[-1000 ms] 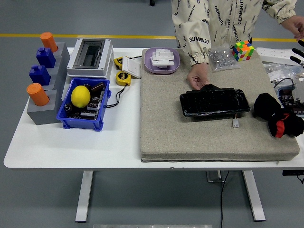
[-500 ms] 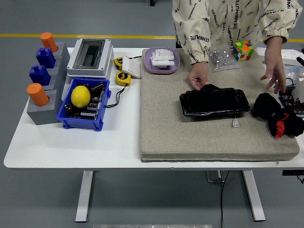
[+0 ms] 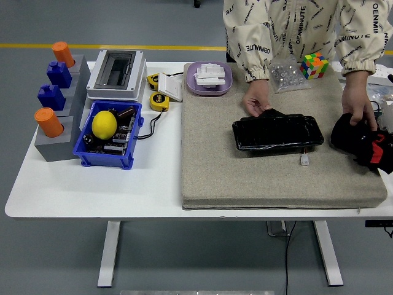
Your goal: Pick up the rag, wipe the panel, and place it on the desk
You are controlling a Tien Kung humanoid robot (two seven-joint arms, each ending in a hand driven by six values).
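- On the grey felt mat point(image 3: 245, 172) covering the right part of the white table point(image 3: 92, 190) lies one glossy black panel point(image 3: 277, 132), its long axis running left to right, flat on the mat.
- One black rag point(image 3: 353, 136) sits bunched near the mat's right edge, right of the panel and apart from it.
- Two hands of a person standing at the far side are in view: one hand point(image 3: 256, 101) rests on the panel's far left corner, the other hand point(image 3: 357, 106) presses on the top of the rag.
- The rag shows black and red at the right edge; whether the fingers of the robot's right hand are curled or loose cannot be told.
- Far on the mat: one Rubik's cube point(image 3: 314, 65), one clear bag of small parts point(image 3: 285, 75), one purple tray point(image 3: 209, 78).
- Left of the mat: one blue bin point(image 3: 108, 136) holding one lemon point(image 3: 104, 123), two orange pegs, two blue blocks, two tape measures, one white enclosure box point(image 3: 116, 74).
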